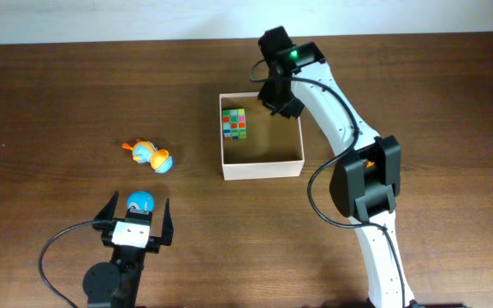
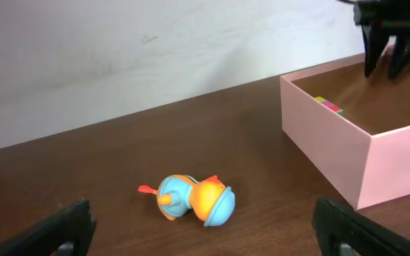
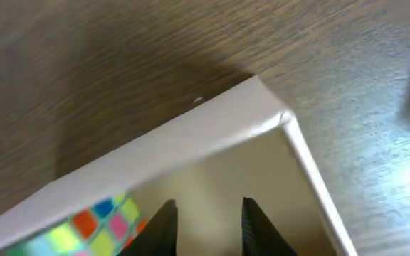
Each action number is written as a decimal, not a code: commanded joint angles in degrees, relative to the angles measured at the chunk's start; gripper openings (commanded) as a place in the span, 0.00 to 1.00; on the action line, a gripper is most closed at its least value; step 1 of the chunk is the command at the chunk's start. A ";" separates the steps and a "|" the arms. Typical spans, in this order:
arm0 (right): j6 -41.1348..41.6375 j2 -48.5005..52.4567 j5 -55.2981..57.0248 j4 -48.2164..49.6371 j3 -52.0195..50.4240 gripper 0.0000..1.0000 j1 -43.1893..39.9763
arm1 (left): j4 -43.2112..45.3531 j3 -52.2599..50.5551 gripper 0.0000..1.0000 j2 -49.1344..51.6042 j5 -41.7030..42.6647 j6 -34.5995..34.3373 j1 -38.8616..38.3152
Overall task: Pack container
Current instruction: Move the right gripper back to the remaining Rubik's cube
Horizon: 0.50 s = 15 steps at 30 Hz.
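Right hand point(image 3: 206, 213) hangs over a corner of the container point(image 3: 191, 142), its fingers narrowly parted on nothing. Left hand point(image 1: 139, 202) gapes wide, well apart from that container, which sits on the desk point(image 1: 58, 85) holding a colourful cube point(image 1: 234, 124).

Overhead light: bright and even across the dark table point(image 1: 58, 85), no hard shadows.
Shadow: a soft dark patch on the wood ahead of the right fingers point(image 3: 164, 227), beyond the box point(image 3: 191, 135) corner.
Glare: a pale sheen up and right of those fingers.
Right wrist focus: soft overall, with the fingers and cube point(image 3: 98, 227) blurred.
Left wrist focus: duck toy point(image 2: 194, 199) crisp, left fingers point(image 2: 62, 231) dark and blurred at the lower corners.
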 commanded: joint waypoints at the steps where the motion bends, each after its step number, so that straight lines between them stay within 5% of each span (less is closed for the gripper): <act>1: -5.09 -3.61 -3.61 -1.36 3.85 0.29 1.55 | 0.13 -0.39 0.99 -0.50 -0.42 0.66 0.35; 7: -10.80 -6.91 -3.10 -7.65 9.09 0.41 1.51 | 0.13 -0.39 0.99 -0.50 -0.42 0.66 0.35; 10: -15.56 -9.03 -0.31 -11.61 11.93 0.59 -0.22 | 0.15 -0.39 0.99 -0.50 -0.42 0.66 0.35; 12: -16.52 -10.43 2.78 -14.56 13.33 0.92 -2.12 | 0.15 -0.39 0.99 -0.50 -0.42 0.66 0.35; 15: -17.16 -12.48 4.31 -17.94 13.81 0.99 -6.29 | 0.13 -0.39 0.99 -0.50 -0.42 0.66 0.35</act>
